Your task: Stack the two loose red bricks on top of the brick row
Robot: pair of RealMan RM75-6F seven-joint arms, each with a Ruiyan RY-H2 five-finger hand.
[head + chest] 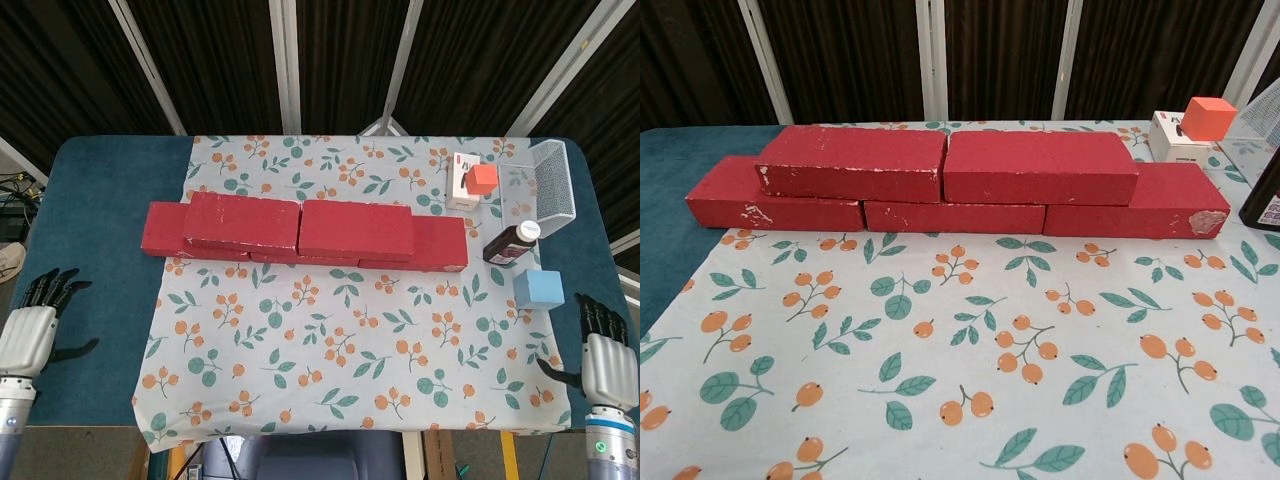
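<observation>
Two red bricks, one on the left [243, 221] [852, 164] and one on the right [357, 229] [1040, 168], lie side by side on top of a row of three red bricks [300, 245] [954, 215] on the flowered cloth. My left hand [33, 328] hangs open at the near left edge of the table, far from the bricks. My right hand [601, 353] is open at the near right corner, holding nothing. Neither hand shows in the chest view.
At the right stand a white box [462, 182] with an orange cube [483, 178] [1208, 117] on it, a dark bottle [511, 243], a blue cube [539, 288] and a wire basket [557, 185]. The flowered cloth [350, 340] covers the blue table [95, 250].
</observation>
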